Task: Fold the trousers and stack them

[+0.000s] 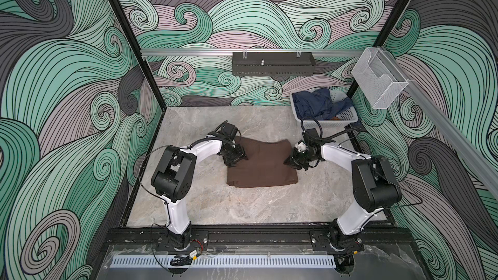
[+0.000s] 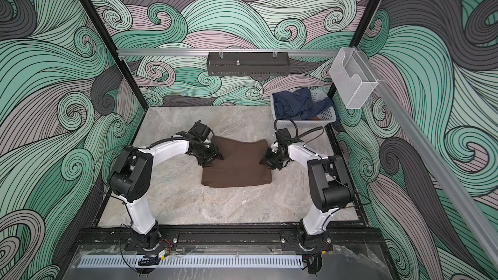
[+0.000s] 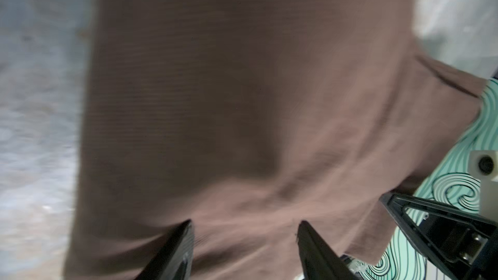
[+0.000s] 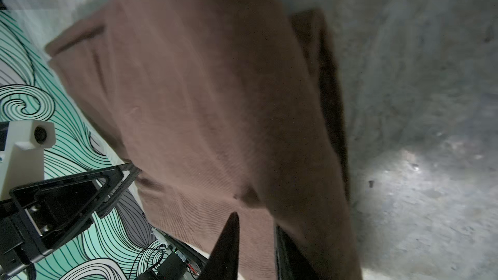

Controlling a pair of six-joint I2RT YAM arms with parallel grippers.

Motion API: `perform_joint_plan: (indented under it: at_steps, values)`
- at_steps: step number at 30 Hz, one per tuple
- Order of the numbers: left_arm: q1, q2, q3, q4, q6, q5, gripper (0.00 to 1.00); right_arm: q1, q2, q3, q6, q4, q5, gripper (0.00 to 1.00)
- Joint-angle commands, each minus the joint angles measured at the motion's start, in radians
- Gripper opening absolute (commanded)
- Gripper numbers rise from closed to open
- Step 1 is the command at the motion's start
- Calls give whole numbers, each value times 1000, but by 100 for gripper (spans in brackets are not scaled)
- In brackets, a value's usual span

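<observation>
Marble tabletop [image 1: 204, 206]: left pincer [image 1: 238, 160], right pincer [image 1: 292, 165] angle down flanking trousers [image 1: 262, 171].

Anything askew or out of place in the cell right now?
Minor only. The folded dark brown fabric trousers lie skewed on the grey marble tabletop, far edge humped and layers not lining up at the near left corner. Navy denim garments spill over the rim of the white plastic basket at the far right.
</observation>
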Motion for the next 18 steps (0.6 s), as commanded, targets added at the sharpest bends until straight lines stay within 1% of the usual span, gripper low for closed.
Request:
perform_joint_plan:
  at_steps: [1,5,7,9,13,16,18]
  values:
    - [52,39,-27,-33,54,3,64,-12,42,-38,-29,16,33,26]
    - [64,62,-61,-25,68,12,64,-12,73,-61,-38,12,56,30]
    - [65,58,-64,-25,73,21,64,-9,65,-59,-43,-1,60,33]
    - [64,42,-58,-36,80,23,64,-3,39,-45,-57,-32,82,38]
    - [65,-39,-38,-77,100,29,65,12,-48,6,-102,-143,132,49]
    - [61,-127,-40,-111,113,26,65,22,-123,22,-135,-220,184,53]
    - [53,-177,-57,-119,120,29,66,23,-161,13,-144,-247,201,54]
